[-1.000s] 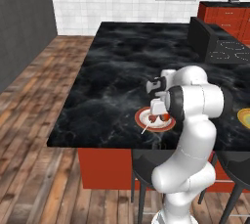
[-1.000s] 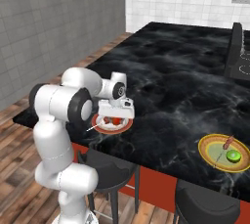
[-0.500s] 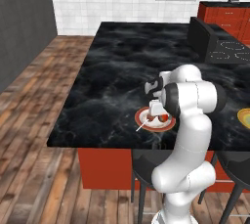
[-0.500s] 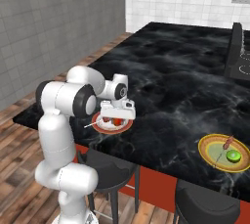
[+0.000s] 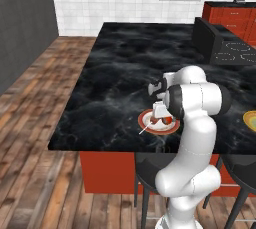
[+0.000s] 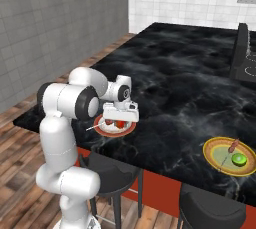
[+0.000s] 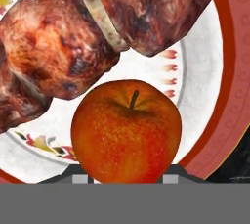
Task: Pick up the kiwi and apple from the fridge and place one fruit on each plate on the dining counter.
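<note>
Over the red-rimmed plate on the table, the apple is clamped in the tool, low beside the meat skewer. A clean release is wanted: fingers parted gently, then lifted straight up, so the fruit isn't rolled off. The kiwi is seen on the yellow plate.
</note>
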